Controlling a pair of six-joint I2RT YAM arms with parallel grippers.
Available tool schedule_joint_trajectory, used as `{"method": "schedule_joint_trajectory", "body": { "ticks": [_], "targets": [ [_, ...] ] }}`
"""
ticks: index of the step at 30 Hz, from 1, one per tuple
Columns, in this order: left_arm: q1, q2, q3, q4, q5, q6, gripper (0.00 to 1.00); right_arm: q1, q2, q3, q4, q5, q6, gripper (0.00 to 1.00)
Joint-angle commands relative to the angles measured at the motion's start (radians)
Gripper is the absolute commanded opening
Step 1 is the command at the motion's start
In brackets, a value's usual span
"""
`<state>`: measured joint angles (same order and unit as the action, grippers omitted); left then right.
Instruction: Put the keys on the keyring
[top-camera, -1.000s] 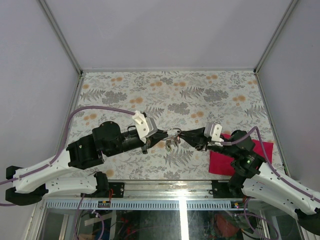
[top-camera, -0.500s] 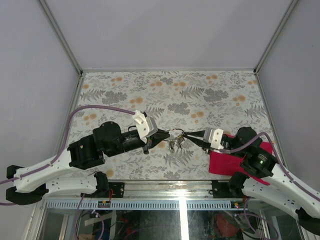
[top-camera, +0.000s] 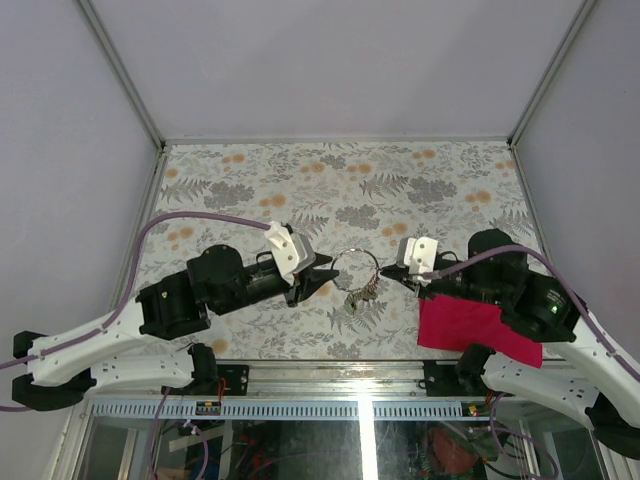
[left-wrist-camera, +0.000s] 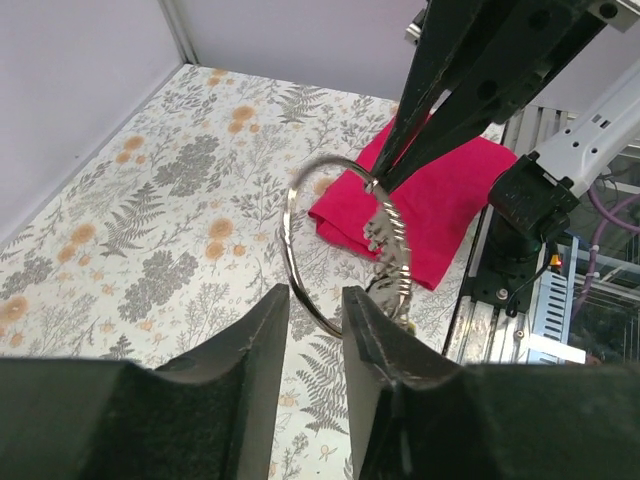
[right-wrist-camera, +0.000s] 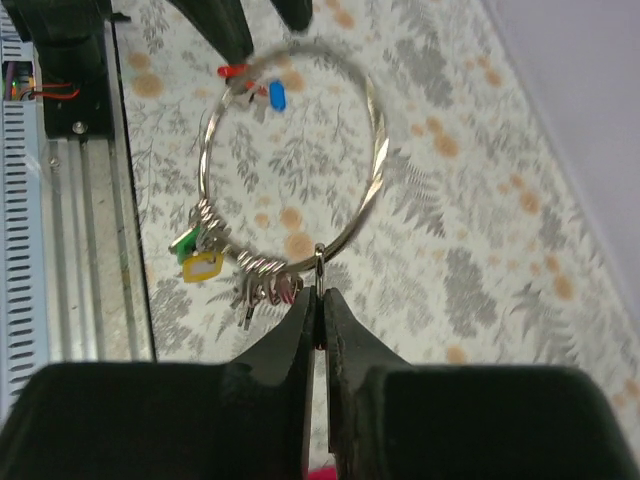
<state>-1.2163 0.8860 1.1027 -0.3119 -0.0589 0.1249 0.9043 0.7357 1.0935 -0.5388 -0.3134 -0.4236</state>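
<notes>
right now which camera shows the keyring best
The right wrist view: the keyring faces the camera as a full loop, pinched at its lower edge in the right gripper's jaws. The left wrist view shows it obliquely, its bottom hidden behind the left gripper. The top view shows it small between the two grippers.

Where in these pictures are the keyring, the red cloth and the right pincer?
keyring (right-wrist-camera: 385, 150): right wrist view, wire's right side
red cloth (top-camera: 470, 325): top view, its middle
right pincer (right-wrist-camera: 318, 295): right wrist view, between its fingertips
</notes>
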Motion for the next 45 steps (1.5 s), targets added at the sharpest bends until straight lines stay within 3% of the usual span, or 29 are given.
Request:
{"method": "schedule_joint_trajectory", "body": {
  "ticks": [1,13,24,34,45],
  "targets": [
    [0.004,-0.053,-0.026,0.037,-0.051,0.006,0.32,-0.012,0.057,0.124,-0.233,0.104,0.135,0.00],
    [0.004,-0.091,-0.141,0.136,-0.078,-0.048,0.44,-0.012,0.330,0.328,-0.553,0.174,0.388,0.00],
    [0.004,-0.083,-0.308,0.346,-0.031,-0.046,0.71,-0.012,0.429,0.425,-0.581,0.047,0.552,0.00],
    [0.003,-0.018,-0.238,0.319,0.064,0.116,0.76,-0.012,0.524,0.519,-0.612,-0.038,0.611,0.00],
    [0.003,0.016,-0.208,0.287,0.082,0.163,0.76,-0.012,0.556,0.552,-0.618,-0.084,0.632,0.00]
  ]
}}
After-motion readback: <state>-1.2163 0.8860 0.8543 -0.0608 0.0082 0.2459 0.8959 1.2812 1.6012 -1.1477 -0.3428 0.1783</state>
